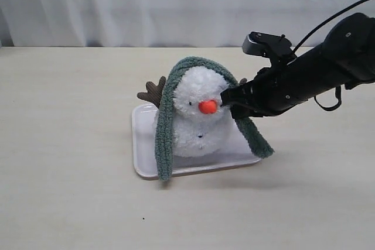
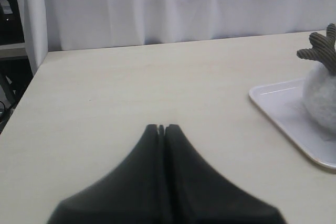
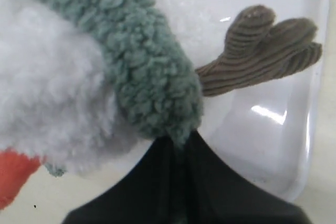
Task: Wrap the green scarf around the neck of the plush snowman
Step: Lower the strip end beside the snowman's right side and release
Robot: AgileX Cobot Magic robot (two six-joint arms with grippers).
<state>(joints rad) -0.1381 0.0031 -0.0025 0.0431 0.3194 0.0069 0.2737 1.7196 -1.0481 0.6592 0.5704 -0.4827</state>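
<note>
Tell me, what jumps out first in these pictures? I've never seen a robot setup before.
A fluffy white plush snowman with an orange nose sits on a white tray mid-table, a green scarf draped over its head like a hood, ends hanging down both sides. The black right gripper is shut on the scarf beside the snowman's face. The left gripper is closed and empty, off to the tray's side.
</note>
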